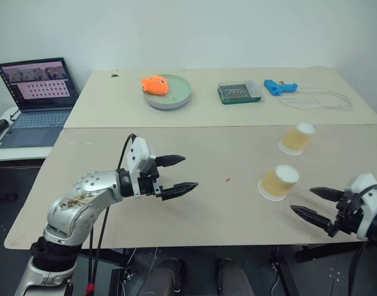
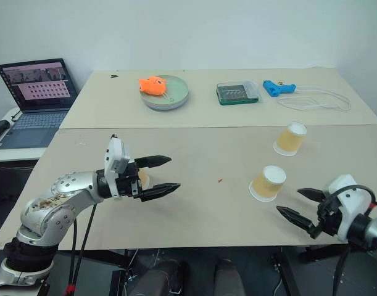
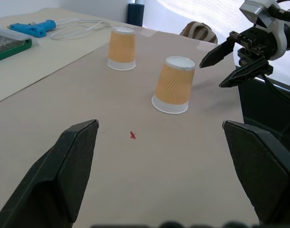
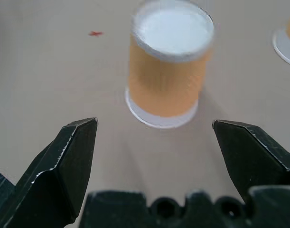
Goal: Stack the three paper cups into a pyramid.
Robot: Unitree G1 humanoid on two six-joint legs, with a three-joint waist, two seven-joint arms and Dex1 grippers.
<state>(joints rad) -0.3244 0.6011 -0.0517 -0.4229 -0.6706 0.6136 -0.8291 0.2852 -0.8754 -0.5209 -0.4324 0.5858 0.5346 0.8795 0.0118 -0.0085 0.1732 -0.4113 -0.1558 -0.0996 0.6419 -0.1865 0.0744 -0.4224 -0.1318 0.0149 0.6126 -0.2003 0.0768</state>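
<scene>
Nearest, at the front edge of the table (image 1: 207, 209): right gripper (image 1: 302, 200), fingers spread wide and empty, aimed at the closer cup (image 1: 279, 182) but short of touching it. To the left, above the tabletop: left gripper (image 1: 189, 171), likewise spread with nothing between its fingers, pointing across toward the cups.

Of the three paper cups, two plainly on the right half of the table, both upside down with the white base up: the closer one just ahead of the right gripper, the farther cup (image 1: 297, 137) beyond it, the two near each other but apart. A tan patch (image 2: 143, 179) behind the left gripper in the right eye view; possibly the third cup, cannot tell.

By judgement, hardly begun: no base pair set side by side, nothing stacked. Left to do: bring two cups together, then place the third on top across them.
</scene>
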